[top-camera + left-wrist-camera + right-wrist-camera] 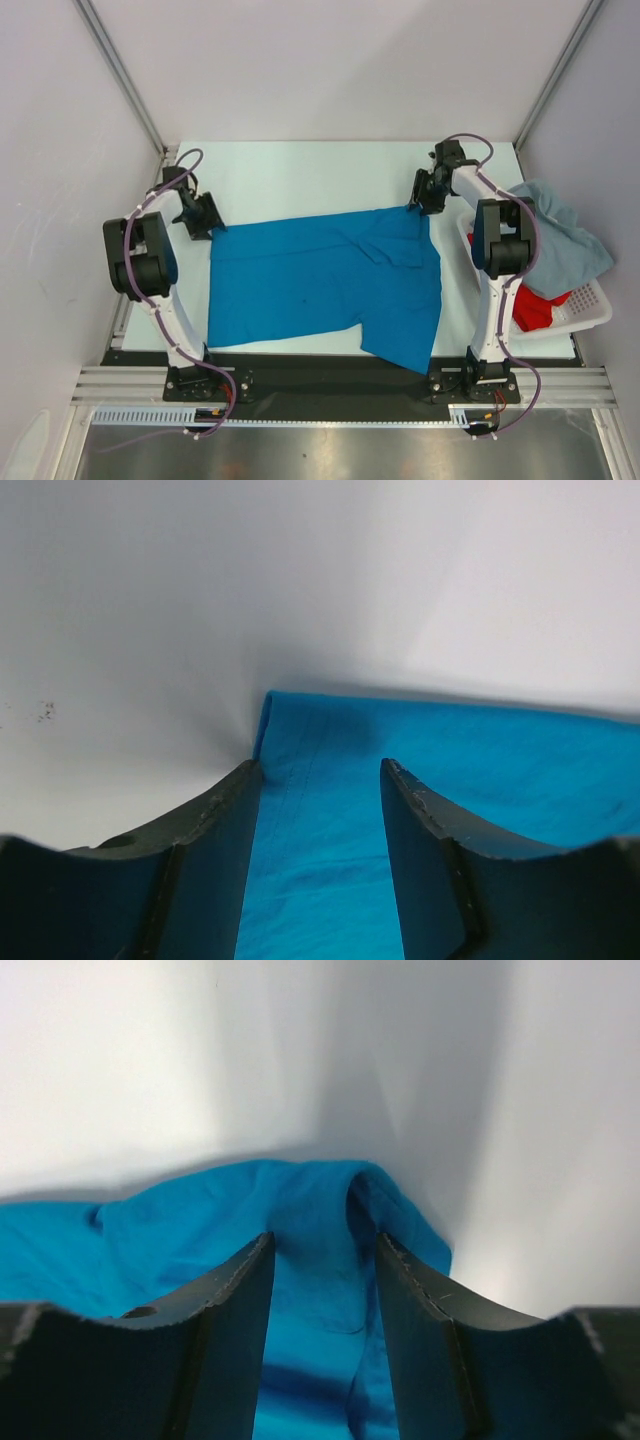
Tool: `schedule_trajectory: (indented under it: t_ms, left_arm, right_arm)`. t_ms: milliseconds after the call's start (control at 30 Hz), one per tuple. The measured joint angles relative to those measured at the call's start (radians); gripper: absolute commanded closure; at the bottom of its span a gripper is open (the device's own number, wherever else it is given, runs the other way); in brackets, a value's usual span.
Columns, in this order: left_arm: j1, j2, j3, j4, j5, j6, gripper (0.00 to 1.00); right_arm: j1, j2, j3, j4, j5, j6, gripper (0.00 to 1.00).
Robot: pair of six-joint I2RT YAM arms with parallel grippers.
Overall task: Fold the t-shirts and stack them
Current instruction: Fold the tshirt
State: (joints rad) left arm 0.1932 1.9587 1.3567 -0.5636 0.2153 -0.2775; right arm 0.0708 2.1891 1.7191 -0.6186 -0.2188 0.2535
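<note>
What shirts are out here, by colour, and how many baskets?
Blue shirt: 1
Grey-blue shirt: 1
Red shirt: 1
Basket: 1
Total: 4

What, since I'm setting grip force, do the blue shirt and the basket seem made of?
Bright blue t-shirt: soft matte cloth, possibly a cotton knit; it creases and shows a stitched hem. Basket: white, seemingly rigid plastic, given its moulded slatted wall.
</note>
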Motion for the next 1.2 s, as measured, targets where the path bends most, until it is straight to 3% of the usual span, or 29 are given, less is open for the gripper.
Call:
schedule_trajectory:
  t_ms: [267,433,633,733,800,833,867,967,1100,1200]
  left_arm:
    - [0.008,0.020,0.006,0.000,0.002,0.008,0.57]
    - [0.013,0.032,0.018,-0.011,-0.003,0.008,0.67]
    - [0.024,0.038,0.022,-0.019,-0.007,0.008,0.71]
    - [0.025,0.038,0.022,-0.019,-0.007,0.008,0.71]
    - [0.025,0.038,0.022,-0.019,-0.007,0.008,0.63]
    - [0.025,0.037,0.022,-0.018,-0.005,0.006,0.56]
    - [0.025,0.034,0.022,-0.017,-0.004,0.007,0.42]
    - [0.025,0.015,0.023,-0.017,-0.029,0.013,0.26]
    - [0.032,-0.011,0.039,-0.027,-0.056,0.023,0.26]
    - [0.036,-0.010,0.085,-0.030,-0.046,0.032,0.35]
  right_arm:
    - [-0.010,0.016,0.024,0.013,0.002,0.001,0.59]
    - [-0.015,0.029,0.030,0.023,0.026,0.002,1.00]
    - [-0.017,0.029,0.029,0.043,0.100,0.016,1.00]
    - [-0.017,0.029,0.029,0.056,0.108,0.026,0.97]
    - [-0.017,0.029,0.029,0.056,0.108,0.027,0.94]
    - [-0.016,0.029,0.029,0.056,0.109,0.028,0.91]
    - [-0.016,0.029,0.031,0.052,0.110,0.029,0.83]
    - [-0.016,0.029,0.062,0.009,0.130,0.025,0.69]
    - [-0.017,0.023,0.128,-0.037,0.148,0.020,0.49]
    - [-0.017,-0.002,0.130,-0.053,0.151,0.015,0.38]
